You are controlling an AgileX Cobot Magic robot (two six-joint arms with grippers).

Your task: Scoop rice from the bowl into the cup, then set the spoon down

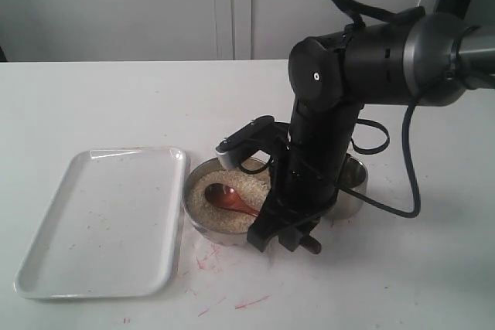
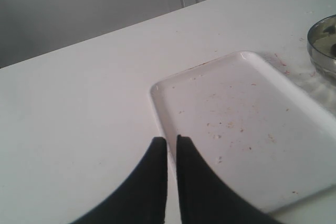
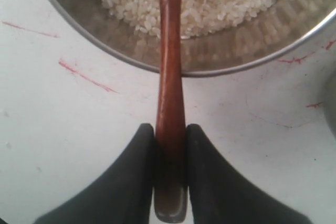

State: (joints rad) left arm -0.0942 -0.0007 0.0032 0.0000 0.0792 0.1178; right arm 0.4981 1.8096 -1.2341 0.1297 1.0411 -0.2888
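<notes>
The steel bowl (image 1: pixel 195 185) stands mid-table, filled with beige rice (image 1: pixel 207 210). The reddish-brown spoon (image 1: pixel 226 198) lies with its oval end on the rice, and its handle (image 3: pixel 170 77) crosses the bowl's rim (image 3: pixel 236 59) toward me. My right gripper (image 3: pixel 170 129) is shut on the end of that handle, low over the table in front of the bowl (image 1: pixel 286 231). The steel cup (image 1: pixel 356 182) stands right of the bowl, mostly hidden behind the right arm. My left gripper (image 2: pixel 171 140) is slightly open and empty, above the near corner of the tray.
A white rectangular tray (image 1: pixel 100 222) lies left of the bowl, with a few stray specks on it (image 2: pixel 252 129). Red marks streak the tabletop (image 1: pixel 251 301) in front of the bowl. The right arm's bulk and cables hang over the bowl and cup.
</notes>
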